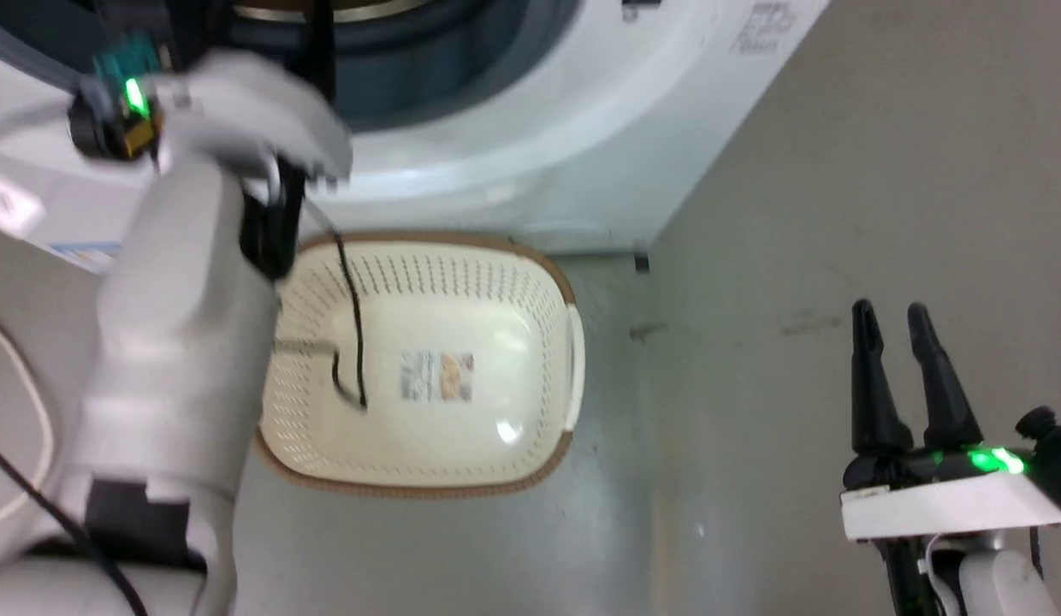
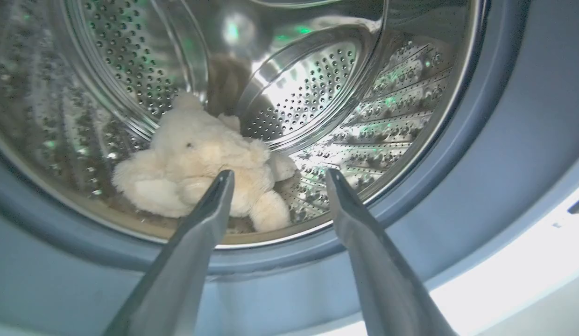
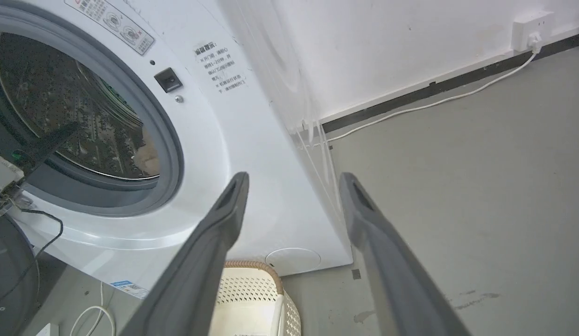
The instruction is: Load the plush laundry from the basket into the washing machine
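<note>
L claw [image 2: 278,171] sits at the mouth of the washing machine [image 1: 530,171], jaws spread wide w/ nothing between them, aimed straight into the steel drum [image 2: 308,84]. Plush laundry [image 2: 201,158] lies slumped on the drum floor toward the back, face up-ish, limbs flopped. One fingertip overlaps it in the L wrist view, so can't say for sure they're apart, but it looks further in than the fingers. My guess: the claw is open this wide so the toy drops free and nothing snags the shaggy fur. R claw [image 1: 890,308] is parked well off to the side over bare floor [image 1: 838,171], also open and holding nothing, prob. just kept out of the way. Basket [image 1: 428,492] stands on the floor touching, or just beside, the machine's front, directly under the opening, label sticker [image 1: 436,376] showing on its bottom. Obstacles: grey rubber ring [image 2: 481,163] rims the opening close around the L fingers, the L forearm [image 1: 180,342] covers the basket's near corner, and a black cable [image 1: 352,316] dangles across the basket. White cord [image 3: 434,100] trails along the wall, well clear.
</note>
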